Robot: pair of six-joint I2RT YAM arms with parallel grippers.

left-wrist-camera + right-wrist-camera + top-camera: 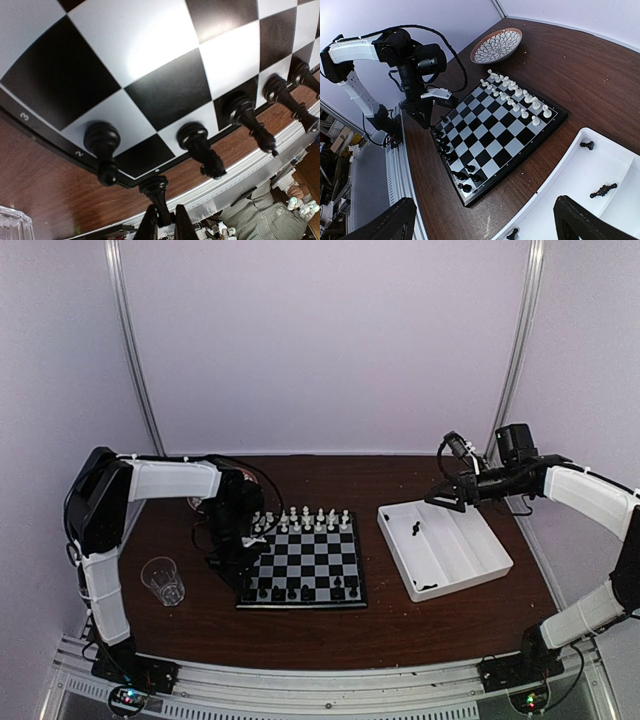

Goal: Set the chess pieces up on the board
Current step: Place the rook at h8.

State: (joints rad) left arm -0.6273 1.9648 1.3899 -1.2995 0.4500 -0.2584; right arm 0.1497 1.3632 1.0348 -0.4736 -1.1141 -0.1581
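While the left gripper point(166, 221) pinches a black piece point(156, 187) at the near-left corner of the board point(310, 558), the right gripper point(447, 498) hangs wide and empty over the tray point(470, 552). Board sits mid-table: white pieces point(306, 520) along the far side, black row point(300, 592) near. A few spare pieces point(415, 530) lie in the tray.

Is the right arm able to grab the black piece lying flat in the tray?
Probably yes. The right gripper hangs open high over the tray, and nothing covers the black piece lying inside.
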